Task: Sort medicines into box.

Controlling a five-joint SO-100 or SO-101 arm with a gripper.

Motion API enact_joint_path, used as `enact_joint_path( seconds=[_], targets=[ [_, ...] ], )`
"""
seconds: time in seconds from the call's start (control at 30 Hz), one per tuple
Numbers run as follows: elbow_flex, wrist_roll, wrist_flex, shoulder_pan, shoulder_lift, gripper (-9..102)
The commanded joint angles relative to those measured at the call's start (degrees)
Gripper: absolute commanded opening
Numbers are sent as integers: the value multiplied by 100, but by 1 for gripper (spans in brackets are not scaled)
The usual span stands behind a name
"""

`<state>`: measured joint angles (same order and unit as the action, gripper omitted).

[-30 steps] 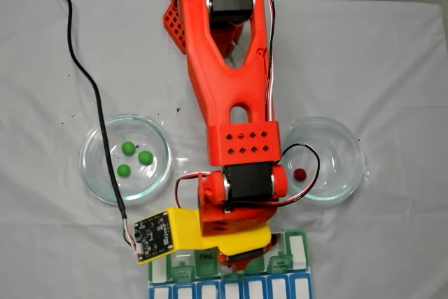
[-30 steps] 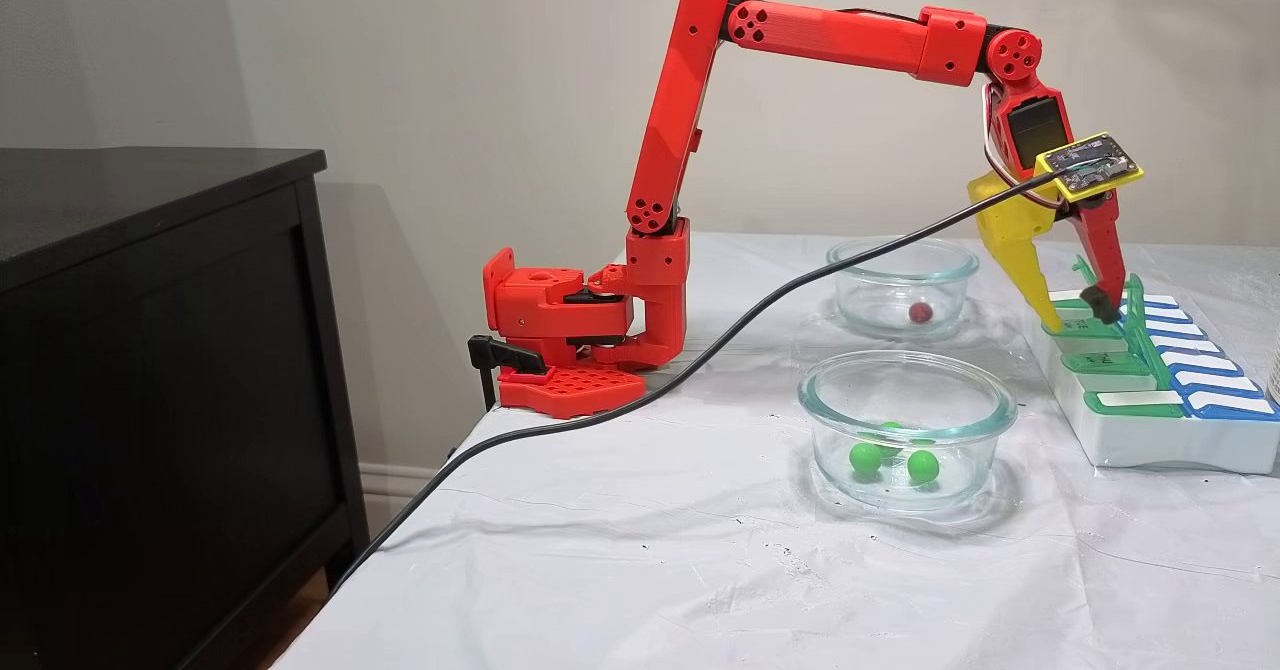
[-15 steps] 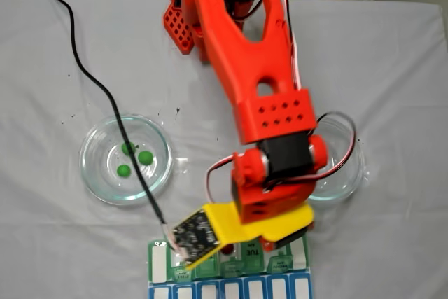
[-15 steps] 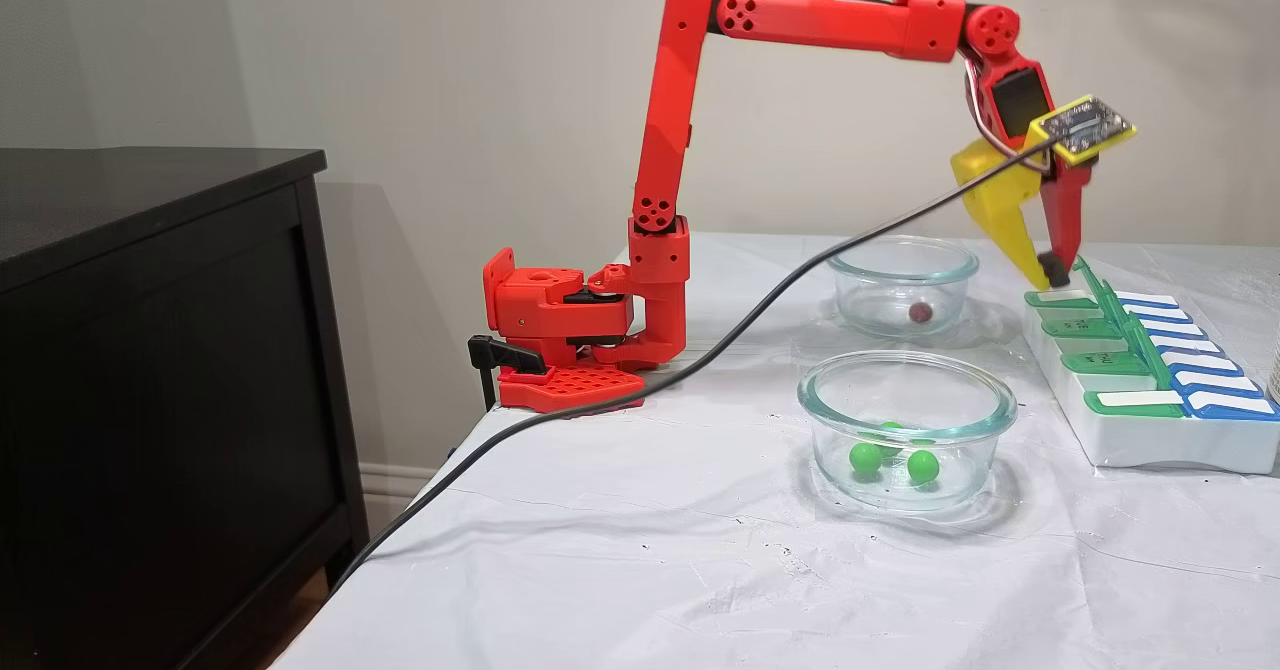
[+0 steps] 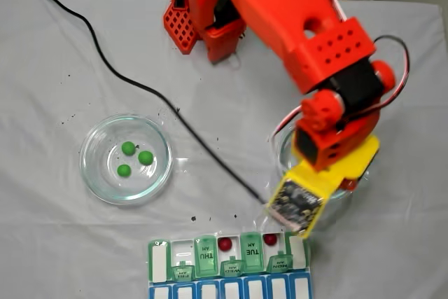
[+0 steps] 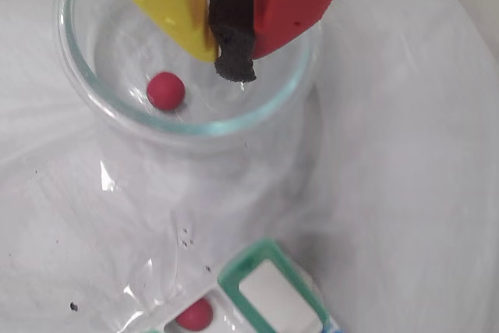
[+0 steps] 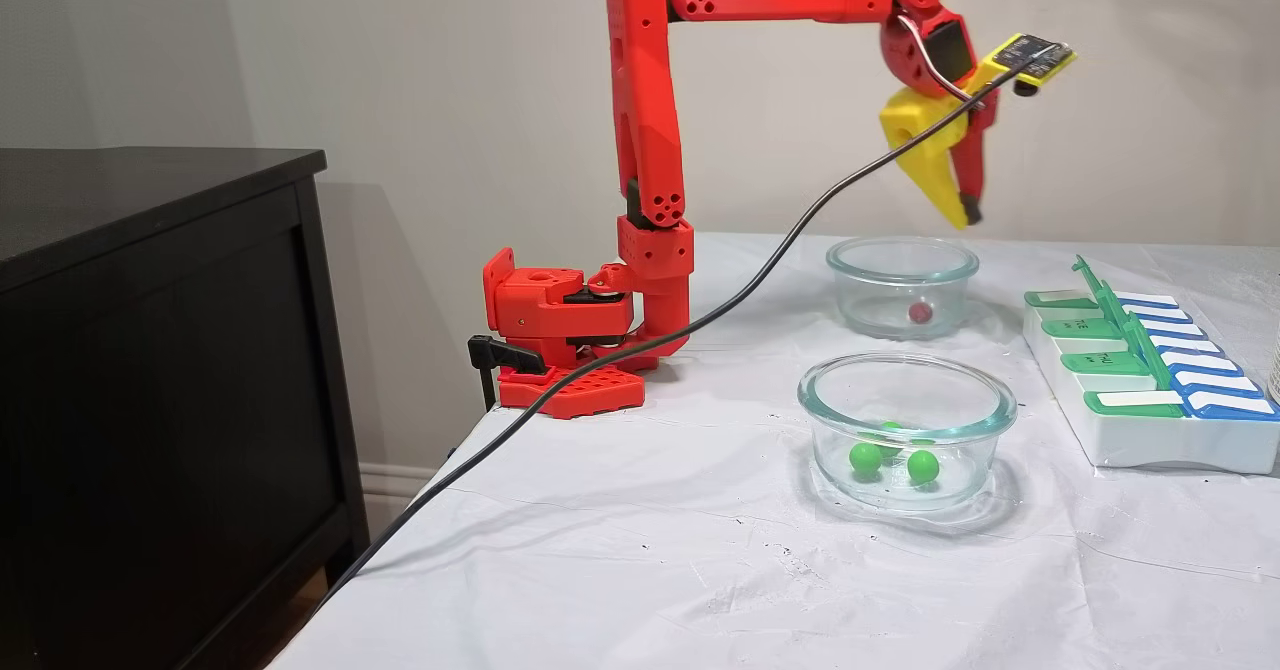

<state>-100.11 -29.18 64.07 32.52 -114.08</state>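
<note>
My tool (image 6: 222, 48) hangs pressed together, empty, above the clear glass dish (image 6: 117, 115) holding one dark red ball (image 6: 166, 90). Two red balls (image 5: 225, 244) sit in the green-lidded pill organizer (image 5: 159, 260); a black cable (image 5: 140, 89) crosses the worktop (image 5: 56, 243) beside the dish of green balls (image 5: 128, 148).

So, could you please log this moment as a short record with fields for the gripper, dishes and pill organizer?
gripper: shut, empty, raised above the right-hand glass dish in the overhead fixed view
right dish contents: one red ball
left glass dish: three green balls
pill organizer: two red balls in open compartments
</note>
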Motion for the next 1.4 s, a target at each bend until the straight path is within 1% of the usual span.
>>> enact_joint_path(
  seconds=[0.0, 0.13, 0.27, 0.57, 0.83, 1.37],
  targets=[
    [9, -501, -62, 185, -483, 3],
    [-62, -598, -26, 149, -378, 7],
    [-264, -800, 35, 176, -272, 15],
    [-193, -1020, 466, 9, 132, 14],
    [-360, -1063, -62, -193, 536, 15],
    [-562, -993, -404, -123, 932, 18]
  ],
)
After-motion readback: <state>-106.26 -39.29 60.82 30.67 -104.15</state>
